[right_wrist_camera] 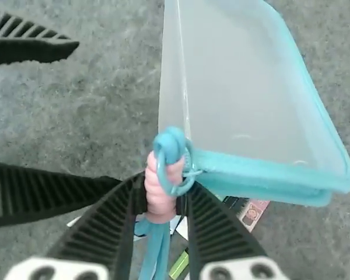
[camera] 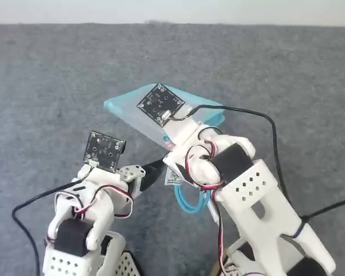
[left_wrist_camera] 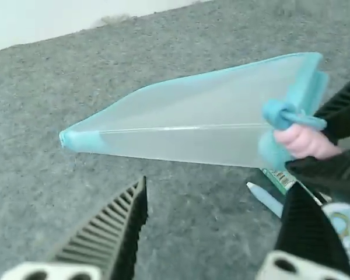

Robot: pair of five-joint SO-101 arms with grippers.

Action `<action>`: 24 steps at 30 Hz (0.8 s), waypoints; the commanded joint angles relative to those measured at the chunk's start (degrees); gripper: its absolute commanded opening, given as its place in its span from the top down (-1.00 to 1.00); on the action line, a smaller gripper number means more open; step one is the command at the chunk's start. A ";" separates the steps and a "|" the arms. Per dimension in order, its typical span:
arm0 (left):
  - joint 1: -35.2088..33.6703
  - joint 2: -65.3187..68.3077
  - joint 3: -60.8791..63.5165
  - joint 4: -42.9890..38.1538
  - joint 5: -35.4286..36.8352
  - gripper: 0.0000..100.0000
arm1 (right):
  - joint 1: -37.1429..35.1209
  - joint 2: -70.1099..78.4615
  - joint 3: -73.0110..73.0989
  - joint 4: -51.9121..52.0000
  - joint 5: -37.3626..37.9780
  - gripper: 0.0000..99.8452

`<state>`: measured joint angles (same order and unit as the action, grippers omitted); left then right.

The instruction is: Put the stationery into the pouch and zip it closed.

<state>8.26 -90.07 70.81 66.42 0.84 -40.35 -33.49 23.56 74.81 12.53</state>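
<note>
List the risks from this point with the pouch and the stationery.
1. The right hand is shut on only a small pink piece and the teal cord at a corner of the pouch. That grip may slip.
2. The left hand is open and apart from the pouch, so a pull could drag the whole pouch.
3. A pen lies outside on the carpet, and the pouch might sweep it away.
</note>
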 commanded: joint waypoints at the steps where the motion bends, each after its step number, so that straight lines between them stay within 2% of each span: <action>1: 0.35 -0.79 -3.03 -2.02 3.69 0.29 | 0.75 0.04 -0.70 -1.19 -0.79 0.99; 12: 0.44 -0.79 -2.95 -1.41 4.22 0.30 | -1.54 0.04 -0.62 -1.19 -0.62 0.99; 16: 0.44 -0.79 -6.73 3.25 3.96 0.30 | -1.89 0.04 -0.62 -1.10 -0.35 0.99; 19: 2.20 -0.79 -9.27 6.42 3.25 0.30 | -2.15 0.04 -0.62 -1.19 -0.26 0.99; 24: 5.36 -0.79 -6.64 4.31 1.49 0.30 | -2.24 -0.04 -0.53 -2.33 -0.62 0.99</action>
<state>11.34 -89.80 65.80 72.57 3.03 -41.14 -33.49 23.56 74.02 12.35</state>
